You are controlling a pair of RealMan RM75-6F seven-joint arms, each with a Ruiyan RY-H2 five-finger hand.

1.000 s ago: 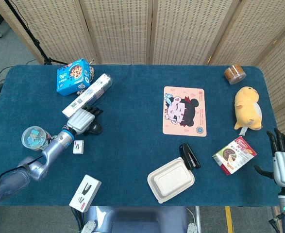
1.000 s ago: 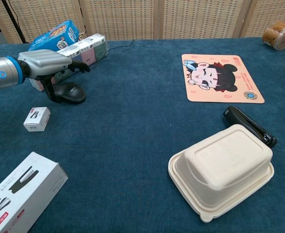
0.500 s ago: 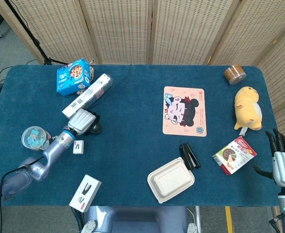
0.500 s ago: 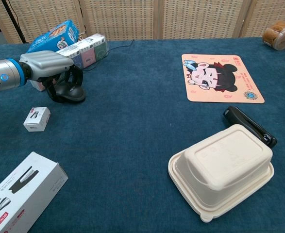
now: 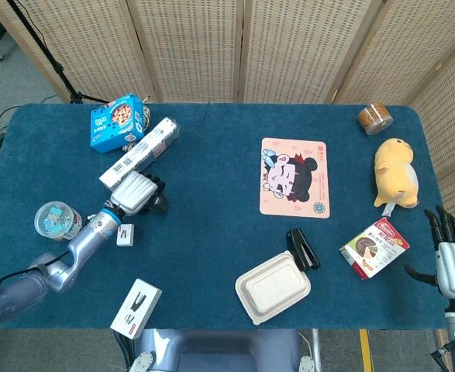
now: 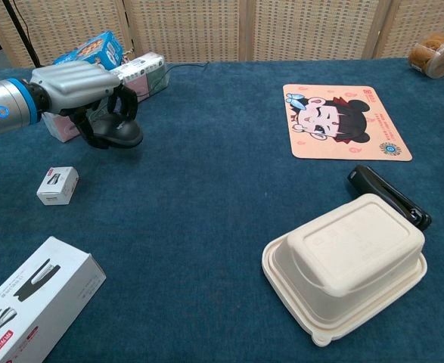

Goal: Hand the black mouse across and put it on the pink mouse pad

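Observation:
My left hand grips the black mouse from above at the table's left, with the fingers curled down around it. The mouse looks lifted a little off the blue cloth. The pink mouse pad, printed with a cartoon girl, lies flat right of centre and nothing is on it. My right hand hangs at the table's near right corner with the fingers spread and nothing in them; the chest view does not show it.
Behind the left hand lie a long white box and a blue snack box. A small white box, a stapler carton, a takeaway box, a black stapler, a plush toy, a snack packet and a jar are spread around.
The left hand closed its fingers round the mouse, then raised it slightly and shifted it right. The right hand has barely moved.

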